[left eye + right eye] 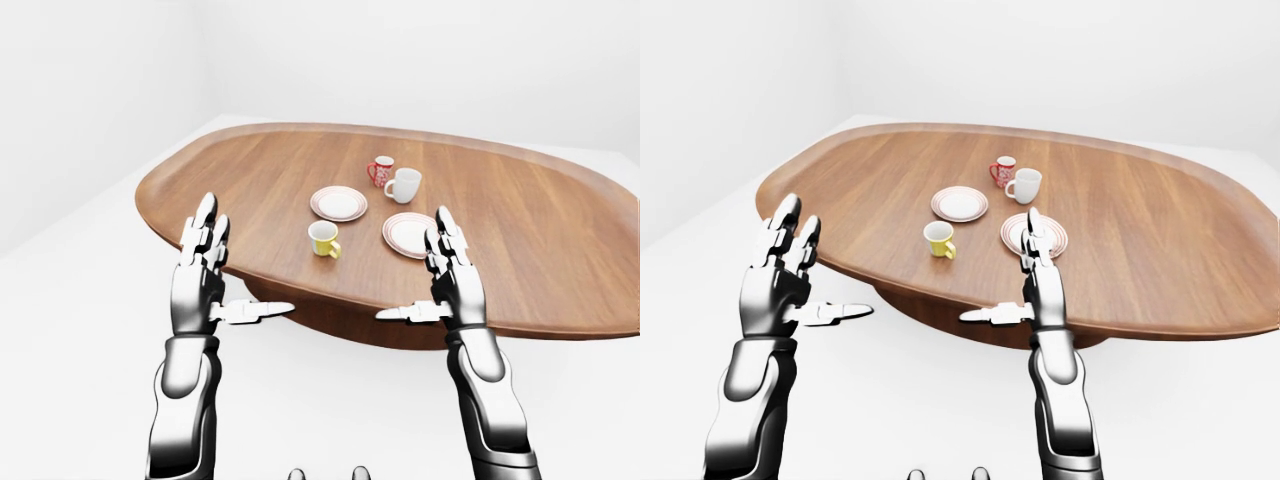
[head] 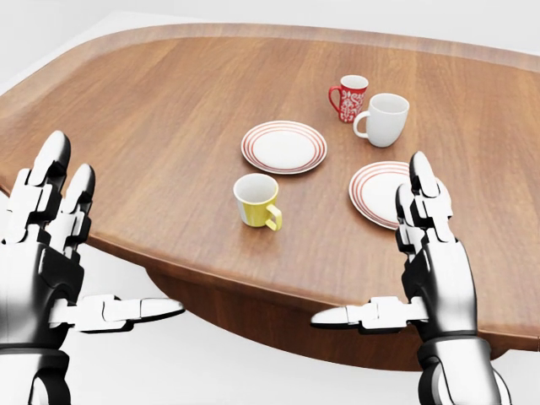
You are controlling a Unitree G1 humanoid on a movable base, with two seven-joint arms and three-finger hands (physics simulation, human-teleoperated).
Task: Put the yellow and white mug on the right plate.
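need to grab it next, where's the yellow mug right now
In the head view the yellow mug stands on the table near centre, just below the left plate and left of the right plate, handle toward the lower right.

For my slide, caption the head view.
Open hands hover short of a yellow and white mug beside two striped plates.

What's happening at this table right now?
Nothing is held yet. The left hand and right hand are both raised, fingers open, at the near edge of the oval wooden table. The yellow and white mug stands upright on the wood, in front of the left of the two red-striped plates; the right plate has nothing on it.
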